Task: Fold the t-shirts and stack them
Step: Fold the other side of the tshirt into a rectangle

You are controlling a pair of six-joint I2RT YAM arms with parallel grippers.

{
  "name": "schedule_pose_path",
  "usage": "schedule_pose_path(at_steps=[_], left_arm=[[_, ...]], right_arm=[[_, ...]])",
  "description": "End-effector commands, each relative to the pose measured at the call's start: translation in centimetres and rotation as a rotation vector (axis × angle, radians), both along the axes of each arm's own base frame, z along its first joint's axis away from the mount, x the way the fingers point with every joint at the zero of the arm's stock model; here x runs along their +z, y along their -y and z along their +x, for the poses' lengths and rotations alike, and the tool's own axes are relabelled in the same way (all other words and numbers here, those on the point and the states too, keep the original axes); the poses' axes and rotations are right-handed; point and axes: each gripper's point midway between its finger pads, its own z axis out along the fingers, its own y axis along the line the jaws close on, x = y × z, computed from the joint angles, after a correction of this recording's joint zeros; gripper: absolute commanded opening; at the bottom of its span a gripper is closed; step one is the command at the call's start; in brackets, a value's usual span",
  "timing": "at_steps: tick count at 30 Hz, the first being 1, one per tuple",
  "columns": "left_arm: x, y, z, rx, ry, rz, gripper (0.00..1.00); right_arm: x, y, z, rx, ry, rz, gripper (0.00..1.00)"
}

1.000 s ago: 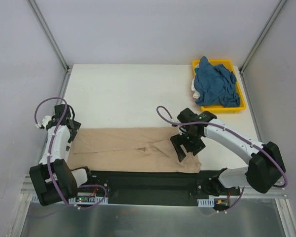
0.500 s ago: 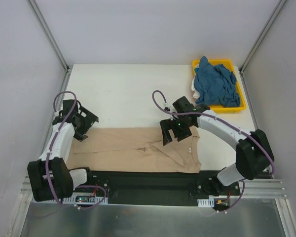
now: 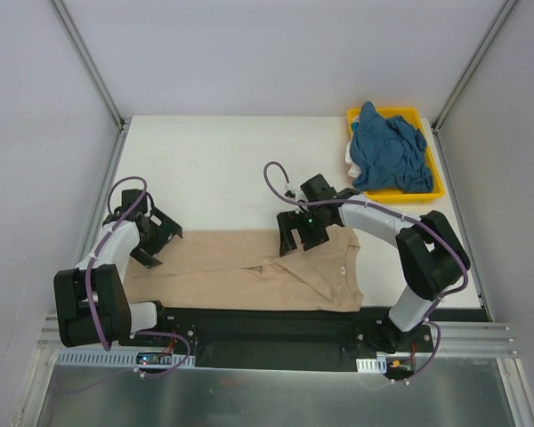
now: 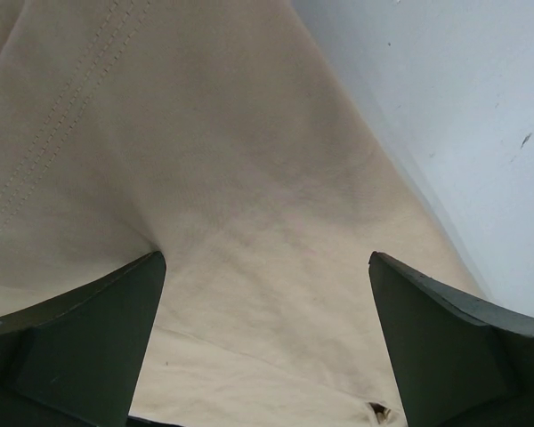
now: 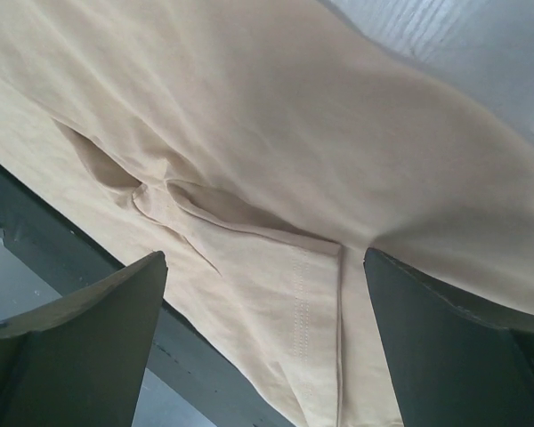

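Observation:
The tan-beige t-shirt (image 3: 249, 271) lies folded into a long band along the table's near edge. It fills the left wrist view (image 4: 222, 196) and the right wrist view (image 5: 276, 160), where a stitched hem fold (image 5: 316, 294) shows. My left gripper (image 3: 153, 237) is open and empty over the shirt's left end. My right gripper (image 3: 295, 237) is open and empty over the shirt's far edge, right of centre. The teal-blue t-shirt (image 3: 390, 151) lies crumpled in the yellow tray (image 3: 438, 182) at the back right.
The white table (image 3: 222, 169) stretches behind the tan shirt. A black base rail (image 3: 267, 325) runs along the near edge under the shirt's front hem. Metal frame posts (image 3: 89, 62) stand at the back corners.
Both grippers have stayed open and come down lower over the tan shirt. The right gripper moved left and back from the shirt's near right corner; the left moved right over the left end.

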Motion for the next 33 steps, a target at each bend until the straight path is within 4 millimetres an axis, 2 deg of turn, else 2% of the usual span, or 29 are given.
schedule_pose_path(at_steps=[1,7,10,11,13,17,19,20,23,26,33], left_arm=[[-0.3,-0.8,-0.5,-0.002,-0.009,0.045,0.99],[-0.2,-0.8,-0.4,-0.006,-0.003,0.048,0.99],[-0.1,-0.8,-0.4,-0.007,0.003,0.050,0.99],[-0.2,-0.8,-0.4,-0.007,0.002,0.051,0.99],[-0.2,-0.8,-0.5,-0.007,0.002,0.051,0.99],[-0.2,-0.8,-0.6,-0.007,0.001,0.052,0.99],[-0.2,-0.9,-0.6,-0.005,0.003,0.053,0.99],[-0.2,-0.8,-0.6,-0.005,0.003,0.052,0.99],[-0.1,-0.8,-0.5,-0.005,0.005,0.051,0.99],[-0.1,-0.8,-0.4,-0.009,0.008,0.050,0.99],[0.0,-0.8,-0.4,-0.009,0.011,0.051,0.99]], right_arm=[[0.6,-0.7,-1.8,0.057,-0.008,0.070,0.97],[-0.9,0.9,-1.4,0.022,0.016,-0.023,0.98],[-0.7,0.3,-1.4,0.028,0.011,0.002,0.97],[-0.6,0.0,-1.4,0.031,0.005,0.016,0.90],[-0.3,-0.7,-1.5,0.046,-0.011,0.051,0.85],[-0.3,-1.1,-1.6,0.054,-0.020,0.065,0.59],[-0.5,-1.1,-1.6,0.049,-0.025,0.060,0.50],[-0.6,-1.1,-1.6,0.047,-0.026,0.057,0.39],[-0.6,-0.9,-1.6,0.040,-0.024,0.050,0.22],[-0.1,-1.0,-2.0,0.052,-0.025,0.053,0.14],[1.3,-1.5,-5.1,0.112,-0.064,0.053,0.19]])
